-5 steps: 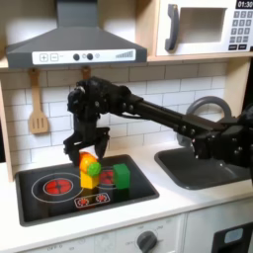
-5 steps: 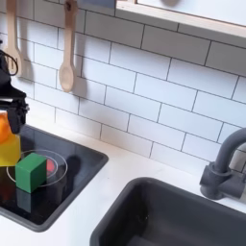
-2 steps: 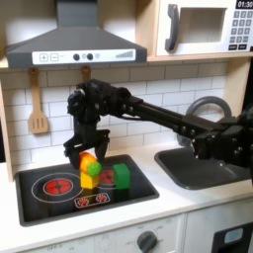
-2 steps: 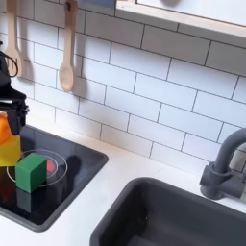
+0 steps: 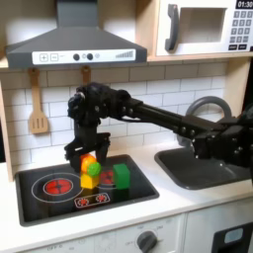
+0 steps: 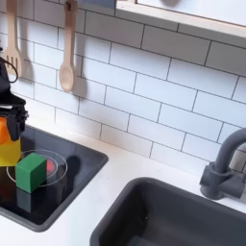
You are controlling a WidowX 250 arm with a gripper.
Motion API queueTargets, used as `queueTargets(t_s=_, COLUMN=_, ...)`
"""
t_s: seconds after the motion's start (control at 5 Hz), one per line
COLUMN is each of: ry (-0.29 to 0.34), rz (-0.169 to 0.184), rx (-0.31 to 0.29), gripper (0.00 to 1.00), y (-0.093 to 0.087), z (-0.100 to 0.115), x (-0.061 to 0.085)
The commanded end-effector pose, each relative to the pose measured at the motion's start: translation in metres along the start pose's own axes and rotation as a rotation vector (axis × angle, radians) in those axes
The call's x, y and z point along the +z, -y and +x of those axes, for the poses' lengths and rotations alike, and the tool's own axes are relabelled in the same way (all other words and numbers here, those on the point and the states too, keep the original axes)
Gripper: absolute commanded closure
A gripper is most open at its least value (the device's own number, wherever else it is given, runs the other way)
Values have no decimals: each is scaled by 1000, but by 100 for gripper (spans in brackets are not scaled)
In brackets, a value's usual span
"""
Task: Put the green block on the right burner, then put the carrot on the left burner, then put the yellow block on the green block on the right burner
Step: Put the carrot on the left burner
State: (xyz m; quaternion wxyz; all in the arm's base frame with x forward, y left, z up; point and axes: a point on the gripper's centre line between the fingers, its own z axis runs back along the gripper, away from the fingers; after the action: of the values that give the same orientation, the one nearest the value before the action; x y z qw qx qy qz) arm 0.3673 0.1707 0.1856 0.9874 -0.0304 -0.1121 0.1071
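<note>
Pincer [image 5: 85, 150] fingers straddle your yellow block [image 5: 89, 180] and carrot [image 5: 89, 164] mid-hob; whether they grip, you cannot tell. Green block [image 5: 122, 176] sits on the right burner [image 6: 54, 167].

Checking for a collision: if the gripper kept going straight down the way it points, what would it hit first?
Most likely the carrot and the yellow block under it: the gripper points down over that cluster on the hob. Whether it already touches them is unclear.
</note>
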Motion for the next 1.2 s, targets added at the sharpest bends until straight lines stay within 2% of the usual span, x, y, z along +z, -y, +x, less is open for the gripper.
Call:
queueTargets(t_s=0.0, ry=30, rz=27, rx=7, gripper=0, y=-3, z=-2, x=-4)
queueTargets(t_s=0.2, ry=51, rz=70, rx=4, gripper=0, y=-3, z=-2, x=-2)
queueTargets(t_s=0.4, ry=8, rz=55, rx=-34, gripper=100, y=2, z=-2, x=-8)
queueTargets(t_s=1.0, ry=48, rz=60, rx=-61, gripper=100, y=6, z=1, x=-3)
